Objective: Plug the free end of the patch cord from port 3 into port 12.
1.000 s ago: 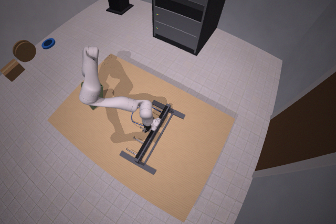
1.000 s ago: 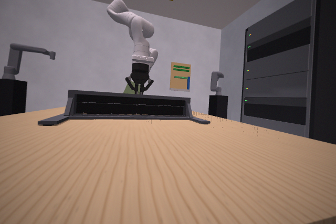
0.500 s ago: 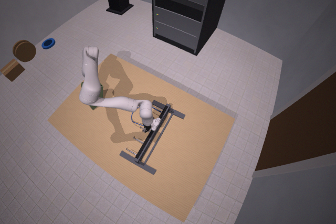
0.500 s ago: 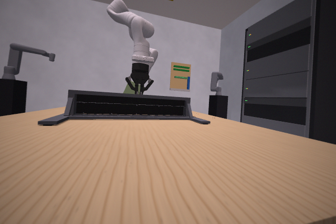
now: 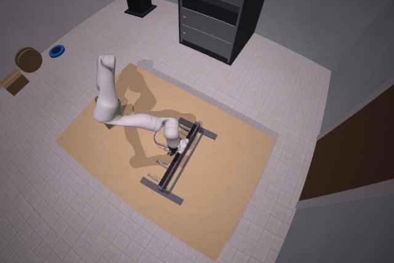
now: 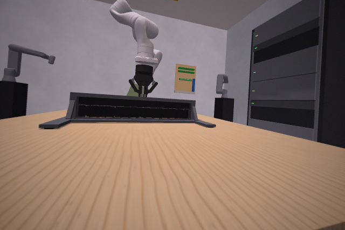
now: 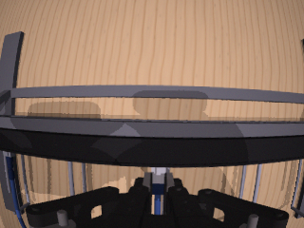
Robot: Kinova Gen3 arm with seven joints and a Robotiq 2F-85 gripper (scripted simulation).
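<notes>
The dark patch panel rack (image 5: 178, 161) stands on the wooden table; the exterior view shows its back side (image 6: 130, 109), so the ports are hidden there. My gripper (image 5: 173, 151) hangs just on the port side of the rack, near the middle of its length, fingers pointing down (image 6: 144, 93). In the wrist view the fingers are shut on the blue patch cord's plug (image 7: 158, 184), right below the rack's dark top bar (image 7: 152, 142). The blue cord (image 5: 156, 137) loops back from the gripper toward the rack's far end. I cannot tell which port the plug faces or how deep it sits.
Other cords (image 5: 159, 164) stick out of the rack's port side toward the table's near end. A tall server cabinet (image 5: 216, 8) stands beyond the table. Other robot arms (image 6: 19, 60) stand on pedestals by the wall.
</notes>
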